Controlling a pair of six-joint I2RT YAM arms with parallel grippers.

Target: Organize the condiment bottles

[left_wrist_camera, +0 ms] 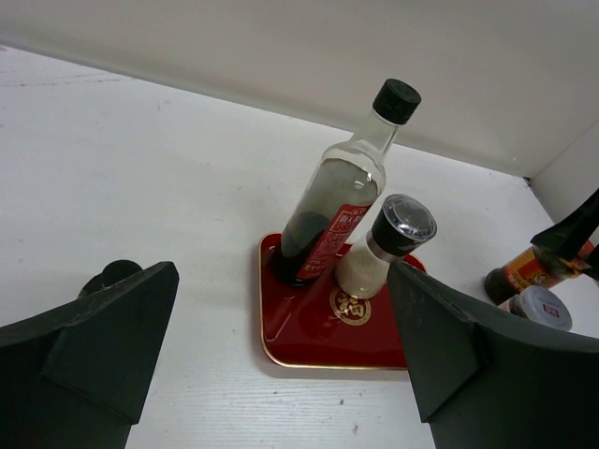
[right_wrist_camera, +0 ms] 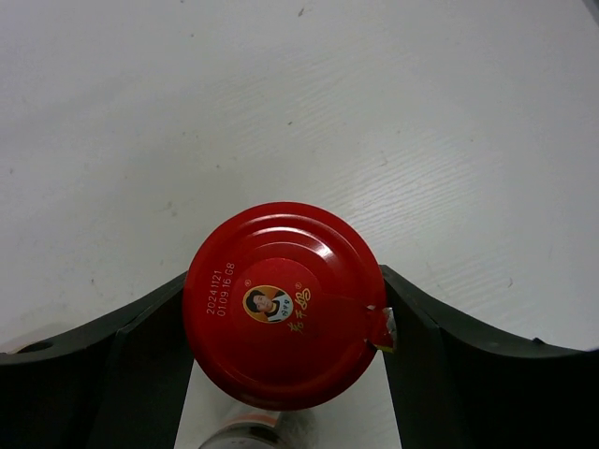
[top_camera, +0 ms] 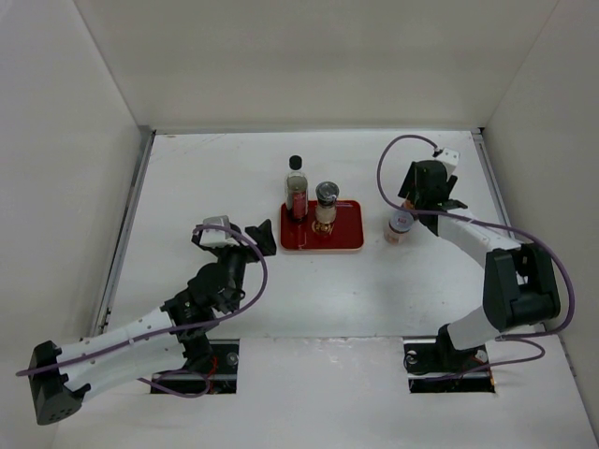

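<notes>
Top view first: the red tray (top_camera: 348, 239) sits mid-table (top_camera: 206, 168), with the tall bottle (top_camera: 297, 190) and the dark-capped shaker (top_camera: 326, 200) standing upright on it. Your left hand (top_camera: 264, 237) is parked at the tray's 9 o'clock. At its 3 o'clock you've got the silver-lidded jar (top_camera: 400, 224) on the bare table, with your right hand (top_camera: 423, 195) right behind it at 1 o'clock, covering whatever it's on.

In the left wrist view the fingers are spread wide with nothing between them. They point at the tray but sit well short of it. Off at 3 o'clock you can see the red-lidded jar (left_wrist_camera: 520, 273) under the other arm's finger, with the silver lid just beside it.

The right wrist view looks straight down on the red lid. Both fingers (right_wrist_camera: 140, 365) press against its sides, so it looks like you're pinching the jar by the lid.

My take is that the jar is glass, full-ish and stiff, so it's got some weight and won't forgive a drop. That lid is round and glossy, which makes it easy to slip or swing. I'd centre the grip and move slowly, since the silver-lidded jar is close enough to knock.
</notes>
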